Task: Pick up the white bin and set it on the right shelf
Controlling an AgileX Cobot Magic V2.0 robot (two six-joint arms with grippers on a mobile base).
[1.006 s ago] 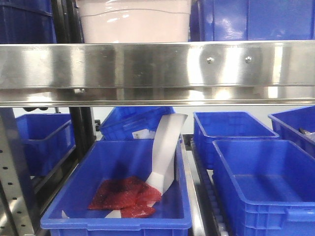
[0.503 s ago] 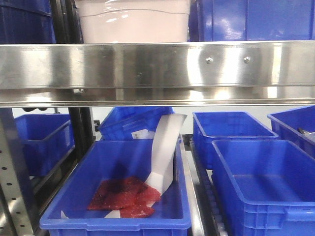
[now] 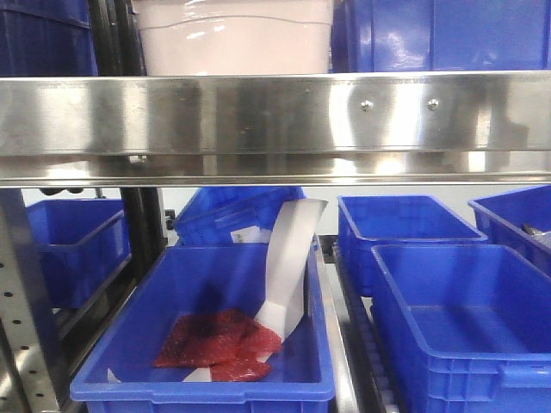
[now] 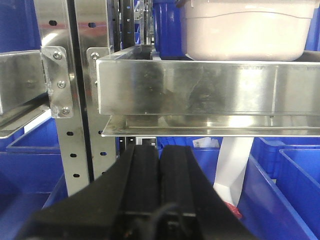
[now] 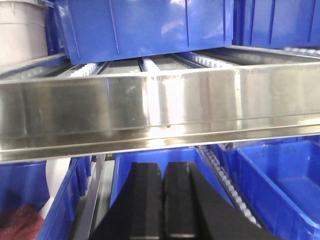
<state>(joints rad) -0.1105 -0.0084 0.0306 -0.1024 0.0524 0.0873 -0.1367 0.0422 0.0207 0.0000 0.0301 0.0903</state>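
Bin (image 3: 234, 39) sitting on shelf (image 3: 275, 116), left of blue bin (image 3: 448, 34). Left gripper (image 4: 159, 192) and right gripper (image 5: 164, 200) both clenched, gripping nothing, hanging below rail. Placement appearing done.

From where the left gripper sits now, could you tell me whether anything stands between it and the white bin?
Yes. The left gripper, shut, sits below the steel front rail; the white bin rests on the shelf above and behind it, so the rail blocks a straight path.

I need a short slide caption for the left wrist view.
Shut left gripper below the steel shelf carrying the white bin.
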